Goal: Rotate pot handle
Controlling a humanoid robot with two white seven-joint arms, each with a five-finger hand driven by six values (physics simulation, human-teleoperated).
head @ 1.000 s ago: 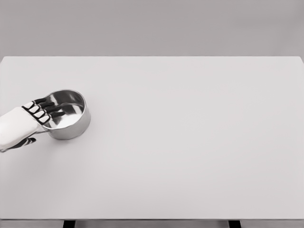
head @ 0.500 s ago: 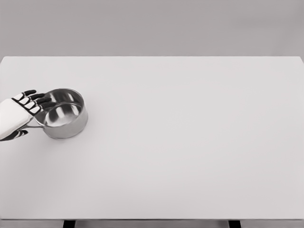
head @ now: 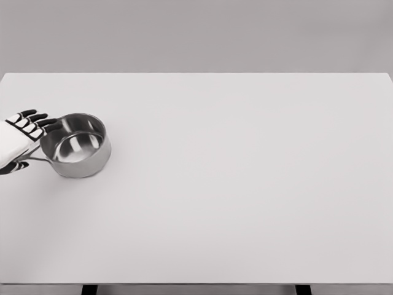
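Steel saucepan (head: pixel 76 146) sat upright near left edge of white table (head: pixel 245 196), handle (head: pixel 32 160) pointing left. Left hand (head: pixel 17 141) just beside it, fingers (head: pixel 37 117) spread, near rim, gripping nothing.
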